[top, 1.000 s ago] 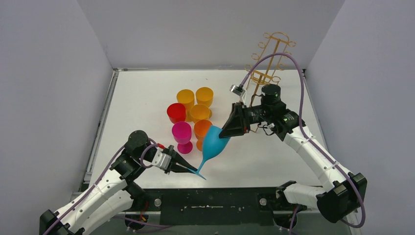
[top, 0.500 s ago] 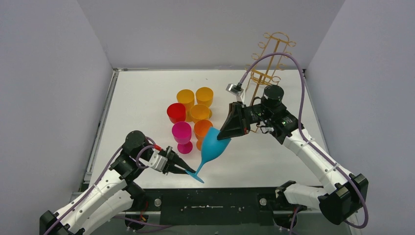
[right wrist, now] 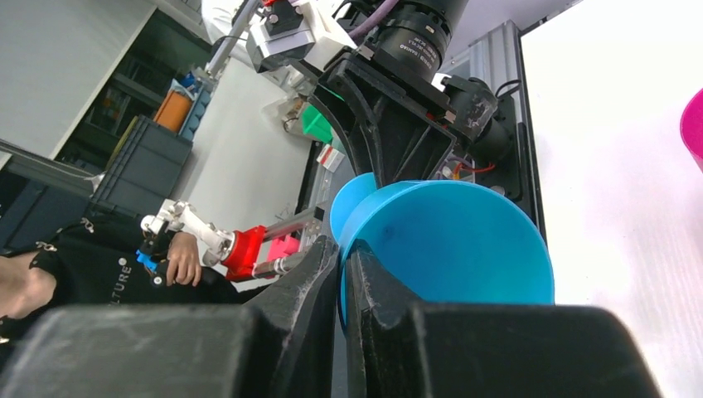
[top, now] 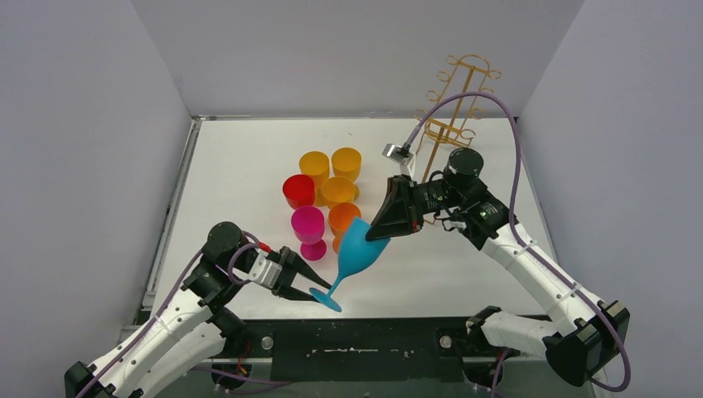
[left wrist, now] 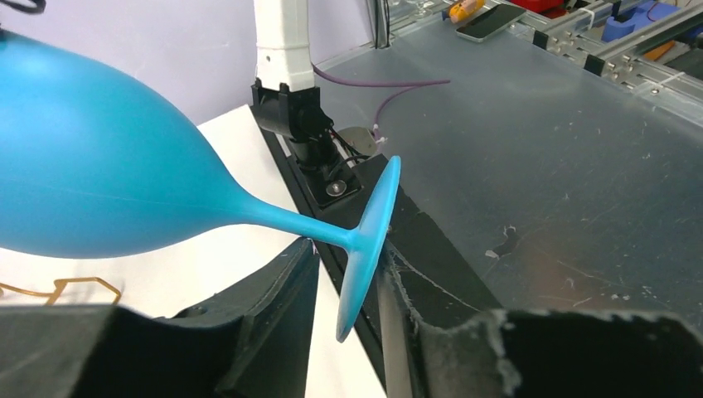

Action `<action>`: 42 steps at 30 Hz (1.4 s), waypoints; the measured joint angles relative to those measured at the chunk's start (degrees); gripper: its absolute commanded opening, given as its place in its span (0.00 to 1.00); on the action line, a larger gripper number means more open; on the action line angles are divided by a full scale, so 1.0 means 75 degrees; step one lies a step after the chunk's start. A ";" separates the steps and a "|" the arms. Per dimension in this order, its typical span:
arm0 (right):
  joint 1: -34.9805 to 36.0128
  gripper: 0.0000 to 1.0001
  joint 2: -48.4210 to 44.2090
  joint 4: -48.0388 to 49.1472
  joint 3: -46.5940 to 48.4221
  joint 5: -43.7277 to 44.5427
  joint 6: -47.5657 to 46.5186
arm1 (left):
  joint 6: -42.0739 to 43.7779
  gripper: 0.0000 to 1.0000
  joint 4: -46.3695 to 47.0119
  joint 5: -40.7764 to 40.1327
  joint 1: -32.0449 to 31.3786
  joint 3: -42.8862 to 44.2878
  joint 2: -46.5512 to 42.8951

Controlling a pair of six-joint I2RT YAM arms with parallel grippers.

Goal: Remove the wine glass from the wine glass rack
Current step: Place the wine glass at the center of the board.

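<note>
Two grippers share one turquoise plastic wine glass (top: 358, 247). My right gripper (top: 381, 235) has just pinched shut on the rim of the bowl. My left gripper (top: 317, 290), which was clamped on the round foot a second ago, now stands parted with the foot between its fingers. The glass hangs tilted between both pairs of jaws, well clear of the tall gold wire wine glass rack (top: 453, 106) behind my right jaws. Judgement: the glass is already off the rack, its carriage has passed to the right, and setting it down likely remains.

White arm links (top: 530, 269), black joints (top: 225, 240), purple cables (top: 517, 166), black wedge-shaped left gripper (top: 312, 292).
</note>
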 measured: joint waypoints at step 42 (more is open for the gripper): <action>0.1918 0.00 -0.0119 -0.3602 0.0676 0.4371 -0.2856 | -0.1084 0.97 -0.1437 -0.5342 0.0017 -0.0026 -0.2436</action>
